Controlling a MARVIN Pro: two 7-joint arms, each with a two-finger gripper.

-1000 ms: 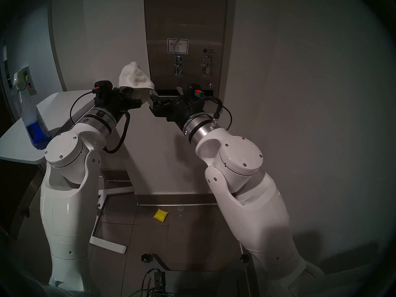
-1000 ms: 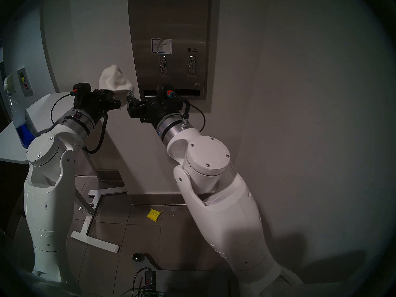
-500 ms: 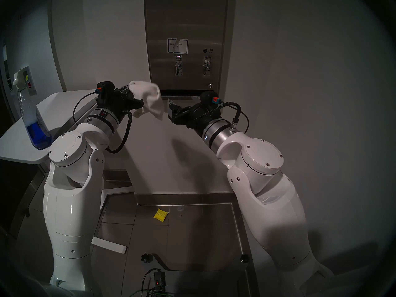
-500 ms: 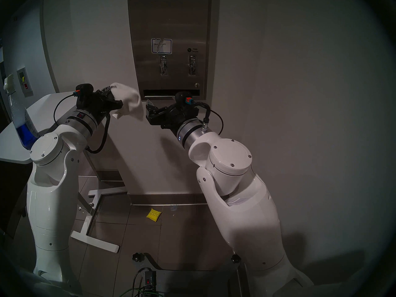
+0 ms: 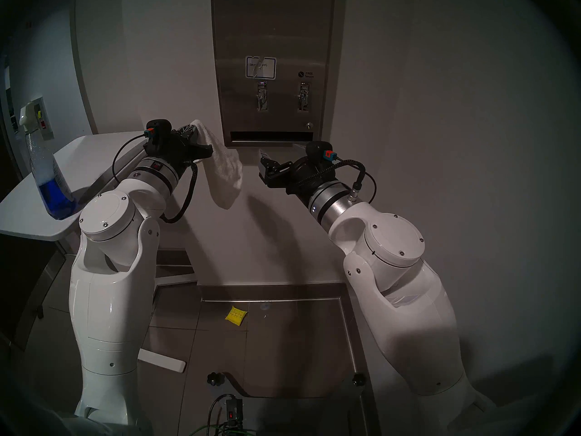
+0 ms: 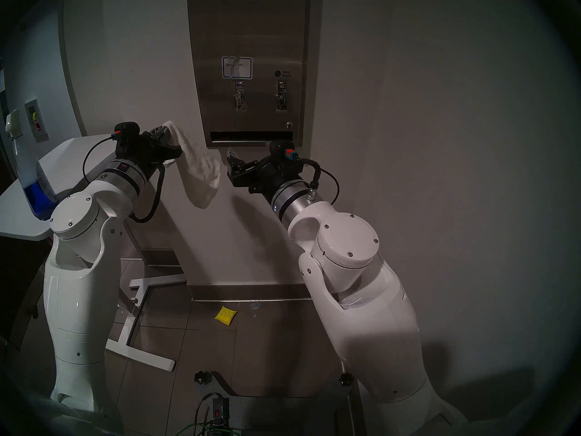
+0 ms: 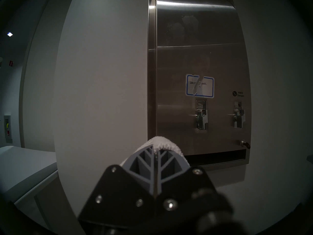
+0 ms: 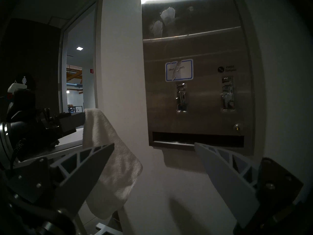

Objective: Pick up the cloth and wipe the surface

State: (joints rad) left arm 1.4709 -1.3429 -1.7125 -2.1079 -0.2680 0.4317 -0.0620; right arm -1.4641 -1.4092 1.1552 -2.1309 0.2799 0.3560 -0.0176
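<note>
The handwriting on the blue-bordered label (image 7: pixel 200 86) is illegible, a torn strip crossing it. The dispenser front (image 5: pixel 273 32) is cut off by the top edge in both head views. The left gripper (image 7: pixel 155 152) hides most of the cloth (image 7: pixel 162 142) in its wrist view.

A: What does your head stereo right view give you?

B: Your left claw (image 6: pixel 171 136) is pinched on the cloth (image 6: pixel 201 174), which hangs limp past the counter's (image 6: pixel 59 161) far right corner, apart from the dispenser front (image 6: pixel 251 42).

A: And your right claw (image 6: pixel 232 161)?

B: It hangs just below the dark slot (image 6: pixel 251 136), beside the cloth and clear of it; its jaws stand wide open.

A: On the counter?

B: A spray bottle (image 6: pixel 30 174) at its near left edge.
</note>
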